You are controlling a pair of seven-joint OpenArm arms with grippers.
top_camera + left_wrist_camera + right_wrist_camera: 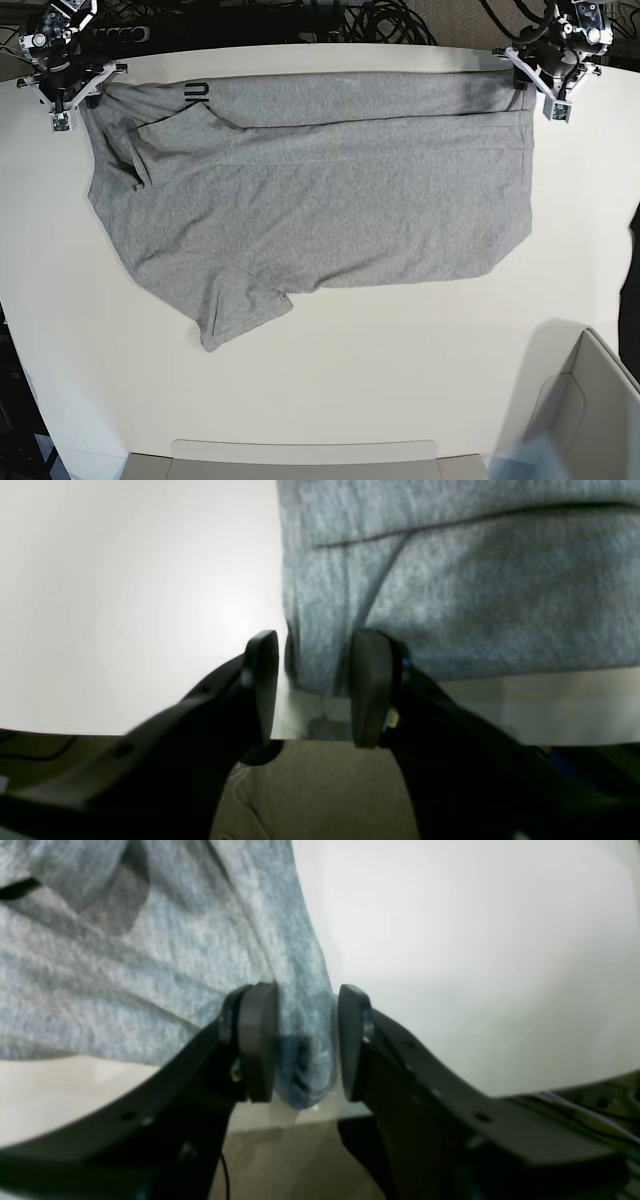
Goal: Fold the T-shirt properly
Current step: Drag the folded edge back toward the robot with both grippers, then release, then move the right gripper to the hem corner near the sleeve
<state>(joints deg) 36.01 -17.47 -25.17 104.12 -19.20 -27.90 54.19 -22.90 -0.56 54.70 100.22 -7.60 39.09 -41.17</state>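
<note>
The grey T-shirt (pixel 320 200) lies spread on the white table (pixel 400 380), its far edge folded over toward the front, with a bit of black lettering (pixel 195 95) showing at the far left. In the left wrist view my left gripper (pixel 315 670) stands open astride the T-shirt's (pixel 475 590) corner at the far table edge, with a gap beside the cloth. My right gripper (pixel 302 1030) is also open, its pads (pixel 257 1040) loosely flanking the other far corner of the T-shirt (pixel 125 975). In the base view the left gripper (pixel 555 85) is far right and the right gripper (pixel 65 85) far left.
Both grippers sit at the table's far edge, where the floor drops away. A grey box (pixel 590 410) stands at the front right and a flat tray edge (pixel 300 455) at the front. Dark cables (pixel 380 20) lie behind the table.
</note>
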